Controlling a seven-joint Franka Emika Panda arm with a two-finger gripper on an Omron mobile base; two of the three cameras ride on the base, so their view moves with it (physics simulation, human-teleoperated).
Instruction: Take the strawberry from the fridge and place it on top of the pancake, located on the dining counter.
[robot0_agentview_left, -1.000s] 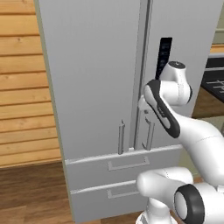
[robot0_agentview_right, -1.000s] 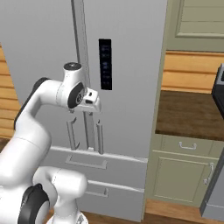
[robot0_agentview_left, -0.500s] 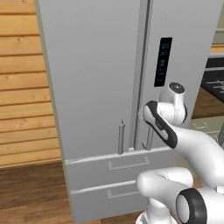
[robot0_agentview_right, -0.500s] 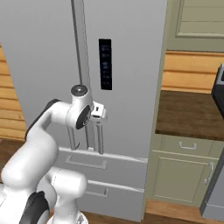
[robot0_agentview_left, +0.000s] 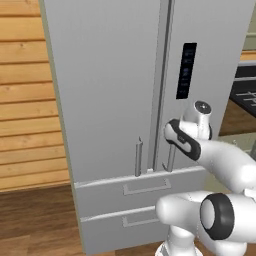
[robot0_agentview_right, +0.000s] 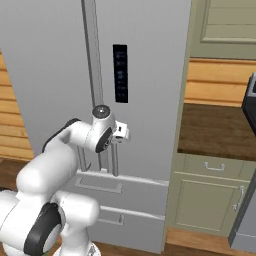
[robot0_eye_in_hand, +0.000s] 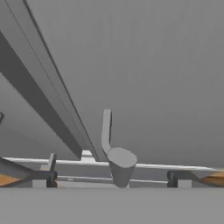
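Observation:
The fridge (robot0_agentview_left: 110, 90) stands right in front of me, tall and light grey, with both doors shut. The strawberry is hidden behind those doors. The pancake and the dining counter are out of view. My gripper (robot0_agentview_right: 120, 138) is at the upper part of the right door's bar handle (robot0_agentview_right: 116, 161). In the hand view that handle (robot0_eye_in_hand: 119, 162) rises between the two dark fingertips (robot0_eye_in_hand: 45, 176), which stand wide apart on either side without touching it. My gripper (robot0_eye_in_hand: 111, 178) is open and holds nothing. The left door's handle (robot0_agentview_left: 138, 158) stands free beside it.
Two fridge drawers (robot0_agentview_left: 145, 188) lie below the doors, and a dark control panel (robot0_agentview_left: 186, 70) sits on the right door. Green-grey base cabinets (robot0_agentview_right: 215, 186) with a brown worktop (robot0_agentview_right: 220, 131) stand to the right. A wood-plank wall (robot0_agentview_left: 27, 100) is to the left.
My arm has swung down and the gripper has dropped from beside the control panel to the upper end of the right door handle. The jaws stayed open.

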